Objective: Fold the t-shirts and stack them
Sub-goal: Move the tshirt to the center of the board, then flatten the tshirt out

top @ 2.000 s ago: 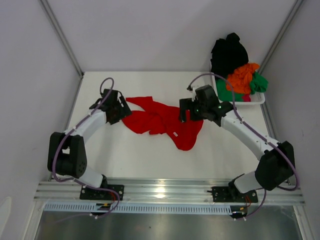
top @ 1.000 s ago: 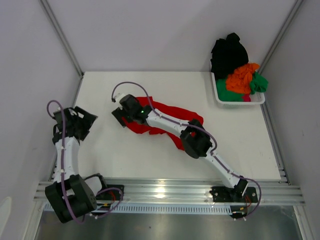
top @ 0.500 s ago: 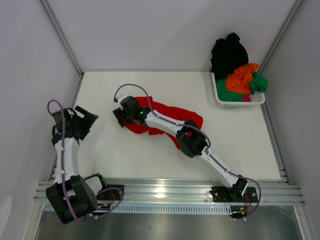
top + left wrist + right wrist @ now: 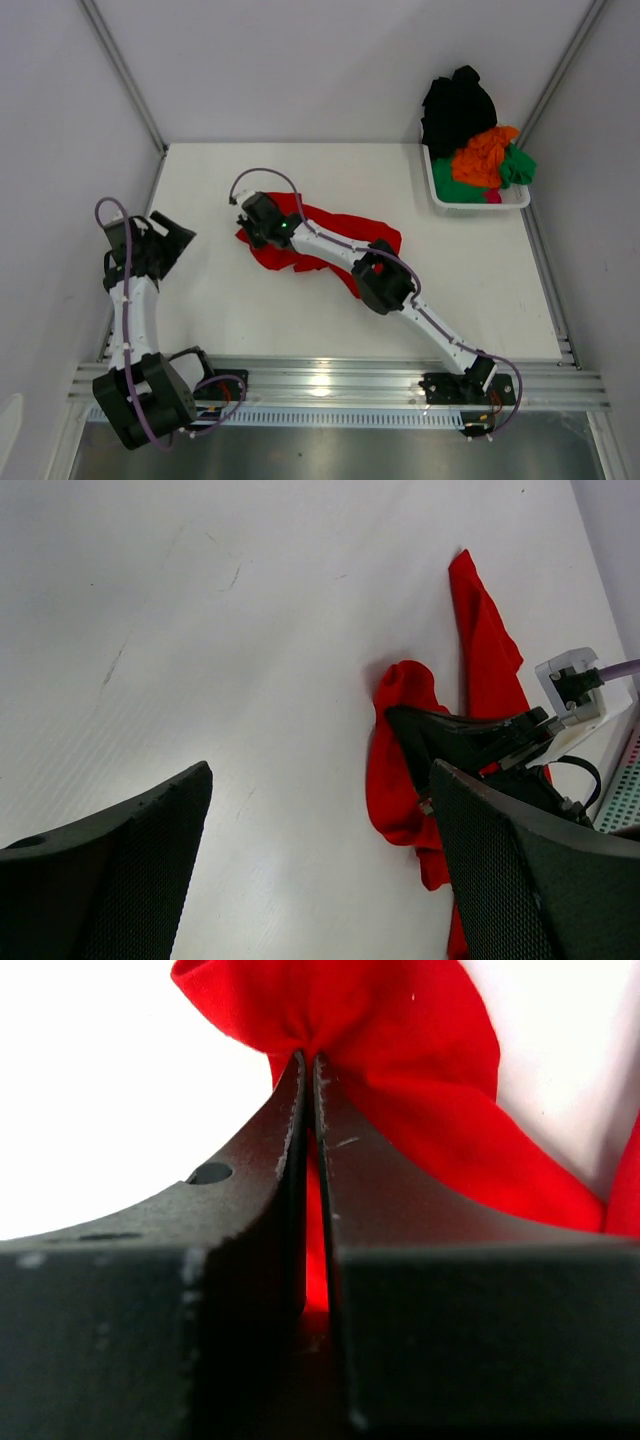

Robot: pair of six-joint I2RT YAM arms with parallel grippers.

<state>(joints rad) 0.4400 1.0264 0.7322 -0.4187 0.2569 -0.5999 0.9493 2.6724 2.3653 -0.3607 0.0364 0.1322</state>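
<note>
The right end effector (image 4: 308,1055) is pressed together on a fold of the red t-shirt (image 4: 345,228). In the right wrist view the cloth is bunched and pinched at the tips of the 2 fingers, and red fabric also shows in the narrow slit between them. A small lobe of the red t-shirt lies just ahead of the fingertips. The rest lies crumpled on the desk (image 4: 250,320) behind this end effector, running back beneath the right forearm toward its elbow. The left end effector (image 4: 320,770) is spread wide and holds nothing. Bare desk surface and a bit of the red t-shirt show between its 2 fingers. It sits well apart from the right end effector, on that end effector's left. From the left wrist view, the red t-shirt and the pinching fingers lie ahead of it and to its right. The basket (image 4: 480,207) stands well apart from both end effectors, far to the right of the right end effector at the far right corner of the desk. It contains the black t-shirt (image 4: 457,105) heaped at the far side, the orange t-shirt (image 4: 485,150) and the green t-shirt (image 4: 520,165) nearer, and the pink t-shirt (image 4: 492,197), of which only a small patch shows at the near rim.
</note>
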